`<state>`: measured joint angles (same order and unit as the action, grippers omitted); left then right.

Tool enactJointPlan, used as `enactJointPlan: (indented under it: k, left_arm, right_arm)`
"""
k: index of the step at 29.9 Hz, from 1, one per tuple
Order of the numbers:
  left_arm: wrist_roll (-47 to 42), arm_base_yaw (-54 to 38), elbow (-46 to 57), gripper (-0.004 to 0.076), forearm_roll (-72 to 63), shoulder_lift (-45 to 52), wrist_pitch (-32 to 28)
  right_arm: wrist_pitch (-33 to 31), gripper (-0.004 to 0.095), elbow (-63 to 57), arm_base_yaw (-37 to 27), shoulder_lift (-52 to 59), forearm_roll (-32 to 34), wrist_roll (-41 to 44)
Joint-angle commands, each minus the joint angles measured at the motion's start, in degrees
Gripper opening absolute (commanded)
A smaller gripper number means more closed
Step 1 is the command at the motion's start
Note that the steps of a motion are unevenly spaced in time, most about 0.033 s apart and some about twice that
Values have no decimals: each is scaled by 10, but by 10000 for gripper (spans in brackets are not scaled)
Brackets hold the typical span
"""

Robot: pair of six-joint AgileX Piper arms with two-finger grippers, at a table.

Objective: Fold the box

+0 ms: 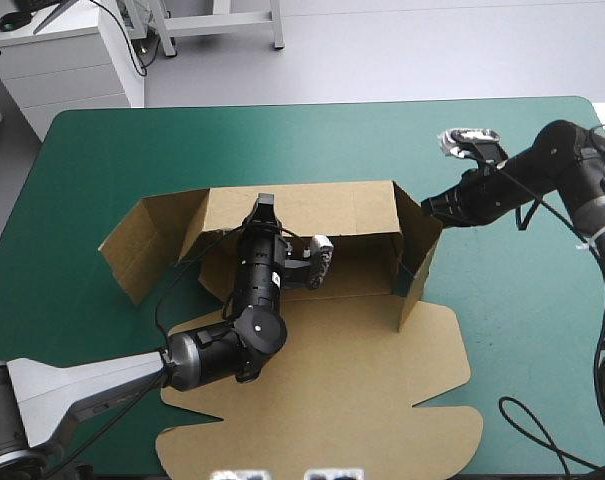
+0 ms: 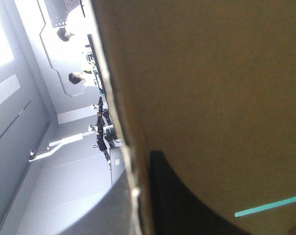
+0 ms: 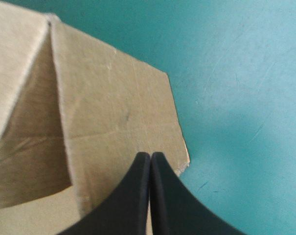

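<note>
- The left hand [image 1: 263, 203] is clamped on the top edge of the far wall [image 1: 332, 212], with the board pinched between its black fingers.
- The right hand [image 3: 150, 156] is pressed shut to a single point and holds nothing. Its tip rests against the outside of the right wall [image 1: 419, 250].
- The brown box [image 1: 362, 340] sits in the middle of the teal-green table [image 1: 522, 330], and its sheet reaches toward the near edge.
- By my judgement it is partly done: the far and right walls stand upright.
- What is left: the left wall [image 1: 142, 245] splays outward untucked, no near wall is up, and the lid [image 1: 332, 410] lies flat.
- The tray's long axis runs left to right, and the lid points to the near edge.
</note>
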<state>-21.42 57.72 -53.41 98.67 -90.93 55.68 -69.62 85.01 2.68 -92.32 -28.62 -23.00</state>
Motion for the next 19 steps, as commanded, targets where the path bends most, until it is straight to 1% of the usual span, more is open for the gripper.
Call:
enactJointPlan:
  k: [1, 4, 8, 10, 12, 16, 19]
  left_arm:
    - [3, 0, -13, -8, 62, 22, 20]
    - [3, 0, -13, -8, 62, 22, 20]
    - [3, 0, -13, -8, 62, 22, 20]
    - [3, 0, -13, -8, 62, 22, 20]
    - [1, 0, -13, -8, 62, 22, 20]
    - [-3, 0, -13, -8, 62, 22, 20]
    - [-3, 0, -13, -8, 62, 22, 20]
  right_arm:
    - [50, -14, -44, -2, 45, -35, -27]
    - [80, -14, -91, -2, 67, -65, -52]
    - [142, -14, -160, -2, 104, -118, -104]
    - [177, -14, -197, -2, 127, -135, -132]
    - [199, -14, -229, -2, 143, -144, -161]
    - [203, -14, -278, -2, 164, -174, -214]
    - [203, -13, -293, -2, 167, -191, -251]
